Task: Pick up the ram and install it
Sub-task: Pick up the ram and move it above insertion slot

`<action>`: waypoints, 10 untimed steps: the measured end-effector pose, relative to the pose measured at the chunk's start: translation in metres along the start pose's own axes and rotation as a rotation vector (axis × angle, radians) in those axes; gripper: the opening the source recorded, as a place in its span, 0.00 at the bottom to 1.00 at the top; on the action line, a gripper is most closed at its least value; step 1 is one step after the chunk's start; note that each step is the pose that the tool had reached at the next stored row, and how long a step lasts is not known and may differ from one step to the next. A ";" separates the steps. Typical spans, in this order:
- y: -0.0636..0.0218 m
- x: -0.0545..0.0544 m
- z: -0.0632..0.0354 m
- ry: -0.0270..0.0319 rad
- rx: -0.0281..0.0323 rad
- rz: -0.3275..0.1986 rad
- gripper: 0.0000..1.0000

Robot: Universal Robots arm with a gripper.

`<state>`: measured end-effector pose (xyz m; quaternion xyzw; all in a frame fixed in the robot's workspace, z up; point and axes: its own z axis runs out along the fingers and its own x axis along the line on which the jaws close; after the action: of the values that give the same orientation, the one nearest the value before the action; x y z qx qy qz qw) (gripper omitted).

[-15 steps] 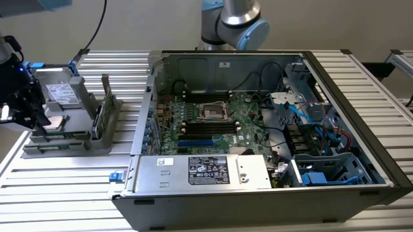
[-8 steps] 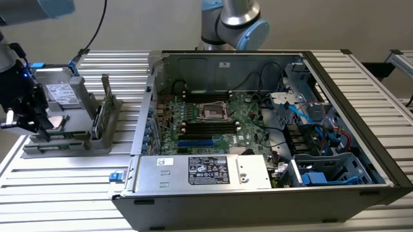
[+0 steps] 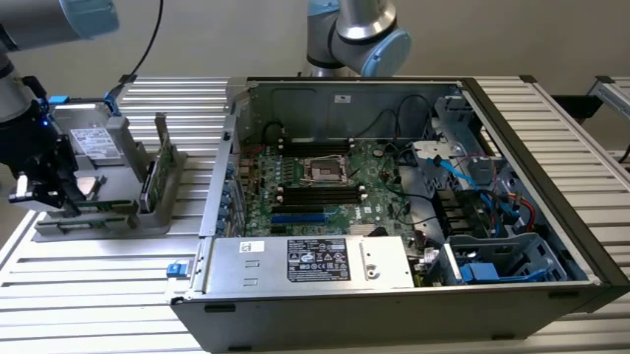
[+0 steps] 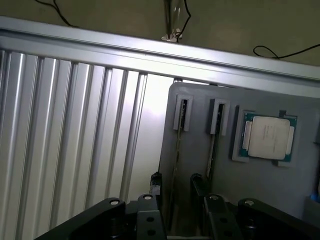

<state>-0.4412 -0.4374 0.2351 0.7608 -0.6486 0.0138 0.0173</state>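
The ribbed metal table (image 3: 88, 295) carries everything here, and the biggest thing on it is the open computer case (image 3: 394, 321), lying on its side toward the exterior view's right. Inside it I can see the green motherboard (image 3: 369, 166), with long black slots (image 3: 317, 196) beside the processor socket (image 3: 325, 169). A silver power supply (image 3: 305, 262) sits along the near edge of the case. Another arm's base (image 3: 355, 29) rises behind the case. On the exterior view's left of the case, apart from it, stands a grey holder (image 3: 103, 221), and my arm (image 3: 25, 88) comes down over it. My fingers (image 3: 46, 195) hang over the near end of that holder, spread apart with nothing clamped between them. From my wrist the holder's flat grey face runs away from me with bare table beside it, and a square silver processor chip (image 4: 267, 137) lies in a recess on it. The ram (image 4: 177, 150) stands on edge in one of the holder's two narrow slots, so I see it as a thin line. That line falls in the gap between my two black fingertips, though I cannot tell whether either tip touches it. A second stick (image 4: 214, 145) stands in the neighbouring slot, just beside the first, on the processor chip's side. In the exterior view both sticks stand upright along the near edge of the holder, none of them in the motherboard's slots.
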 end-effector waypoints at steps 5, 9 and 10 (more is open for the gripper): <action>-0.0018 0.000 0.0092 0.0000 0.0000 0.000 0.36; -0.0028 0.000 0.0165 0.0000 0.0001 0.000 0.36; -0.0030 0.000 0.0183 -0.0001 0.0001 0.000 0.36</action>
<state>-0.4384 -0.4374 0.2168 0.7609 -0.6485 0.0138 0.0172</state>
